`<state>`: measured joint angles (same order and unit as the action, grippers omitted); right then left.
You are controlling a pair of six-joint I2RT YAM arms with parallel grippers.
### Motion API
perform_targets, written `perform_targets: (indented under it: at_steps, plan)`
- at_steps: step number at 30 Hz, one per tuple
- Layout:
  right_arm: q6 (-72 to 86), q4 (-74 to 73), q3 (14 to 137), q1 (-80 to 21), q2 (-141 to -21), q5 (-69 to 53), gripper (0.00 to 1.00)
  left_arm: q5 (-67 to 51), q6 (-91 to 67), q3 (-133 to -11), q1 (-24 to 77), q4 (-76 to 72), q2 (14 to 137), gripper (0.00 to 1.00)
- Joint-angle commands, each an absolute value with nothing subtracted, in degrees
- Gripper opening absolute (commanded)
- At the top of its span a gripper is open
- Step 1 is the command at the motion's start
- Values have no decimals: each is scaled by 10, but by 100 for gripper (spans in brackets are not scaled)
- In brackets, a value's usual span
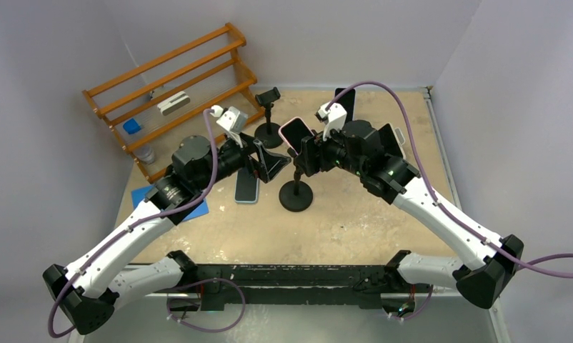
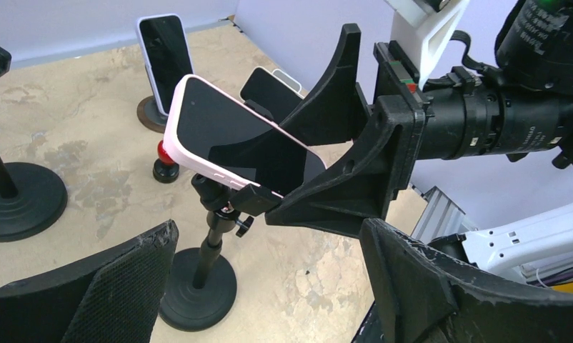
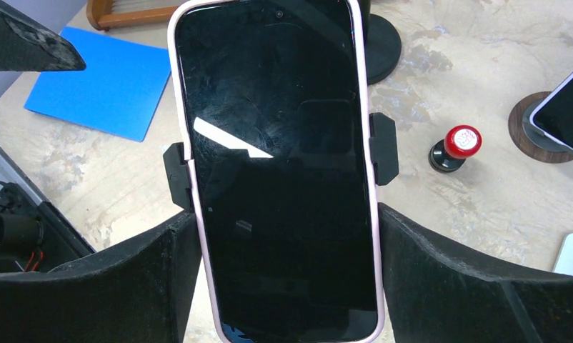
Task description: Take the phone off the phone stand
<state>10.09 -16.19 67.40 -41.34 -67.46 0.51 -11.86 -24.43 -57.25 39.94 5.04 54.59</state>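
The phone (image 1: 296, 132) has a pink case and a dark screen. It sits tilted in the clamp (image 3: 175, 175) of a black phone stand (image 1: 296, 194) with a round base, mid-table. My right gripper (image 1: 301, 153) reaches it from the right. Its two fingers (image 3: 162, 279) press against the long edges of the phone (image 3: 280, 164) just below the clamp. In the left wrist view the same fingers (image 2: 341, 193) bracket the phone (image 2: 233, 139) above the stand's base (image 2: 198, 289). My left gripper (image 2: 269, 279) hangs open left of the stand, holding nothing.
A second phone (image 1: 247, 187) lies flat beside a blue pad (image 1: 144, 196). An empty stand (image 1: 268, 114) and a phone on a round wooden base (image 2: 166, 53) stand farther back. A red-topped stamp (image 3: 459, 143) sits near the stand. A wooden rack (image 1: 173, 93) fills the back left.
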Motion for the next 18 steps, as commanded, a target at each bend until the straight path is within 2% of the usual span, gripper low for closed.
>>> perform_targets:
  at_steps: [1, 9, 13, 14, 16, 18]
  plan:
    - [120, -166, 701, -413, -669, 19, 83, -118, -251, -585, 403, 36, 553, 96]
    - [153, -167, 715, -427, -673, 28, 65, -115, -258, -587, 403, 43, 565, 94]
    - [175, -168, 723, -438, -674, 44, 61, -110, -258, -587, 403, 43, 565, 93]
    - [178, -168, 725, -441, -674, 44, 62, -109, -258, -587, 403, 44, 565, 93]
    - [176, -170, 727, -449, -675, 44, 76, -108, -258, -587, 403, 44, 565, 93]
    - [167, -176, 728, -452, -674, 50, 85, -107, -257, -588, 403, 45, 565, 93]
